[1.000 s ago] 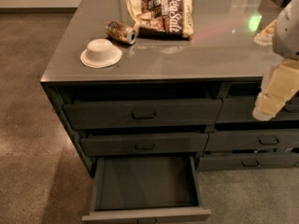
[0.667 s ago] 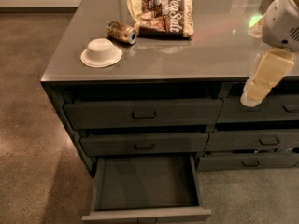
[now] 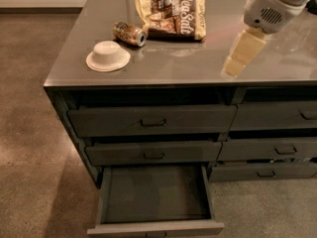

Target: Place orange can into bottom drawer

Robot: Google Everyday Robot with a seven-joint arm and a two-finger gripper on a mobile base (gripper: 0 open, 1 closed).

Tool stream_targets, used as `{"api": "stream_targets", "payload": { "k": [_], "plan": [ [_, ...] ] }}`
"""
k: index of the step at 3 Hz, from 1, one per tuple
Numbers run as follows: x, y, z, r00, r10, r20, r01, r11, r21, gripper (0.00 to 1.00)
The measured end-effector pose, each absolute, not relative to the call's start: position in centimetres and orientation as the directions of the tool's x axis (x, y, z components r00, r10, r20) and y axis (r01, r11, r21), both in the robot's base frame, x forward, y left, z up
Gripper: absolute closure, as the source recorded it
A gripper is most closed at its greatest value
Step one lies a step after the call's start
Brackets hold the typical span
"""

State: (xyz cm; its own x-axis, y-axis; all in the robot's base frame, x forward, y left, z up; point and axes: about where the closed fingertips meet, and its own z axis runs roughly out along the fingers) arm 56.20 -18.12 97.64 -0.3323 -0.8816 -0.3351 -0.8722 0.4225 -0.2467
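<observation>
The orange can lies on its side on the grey countertop, between the white bowl and the snack bag. The bottom drawer of the left stack is pulled out, and nothing shows inside it. My gripper, cream-coloured under a white wrist housing, hangs over the right part of the countertop, well to the right of the can and not touching it. It holds nothing that I can see.
A white bowl sits upside down near the counter's front left. A brown-and-cream snack bag lies behind the can. Two closed drawers sit above the open one. The right stack is closed. Concrete floor lies to the left.
My gripper has moved left and farther over the countertop, staying at about the same height. The can, the bowl, the bag and the open drawer have not moved.
</observation>
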Motion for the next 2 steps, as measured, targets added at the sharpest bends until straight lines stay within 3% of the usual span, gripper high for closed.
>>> {"api": "stream_targets", "payload": {
  "k": [2],
  "plan": [
    [63.1, -14.4, 98.4, -0.410, -0.734, -0.542, -0.794, 0.580, -0.184, 0.00]
  ]
}}
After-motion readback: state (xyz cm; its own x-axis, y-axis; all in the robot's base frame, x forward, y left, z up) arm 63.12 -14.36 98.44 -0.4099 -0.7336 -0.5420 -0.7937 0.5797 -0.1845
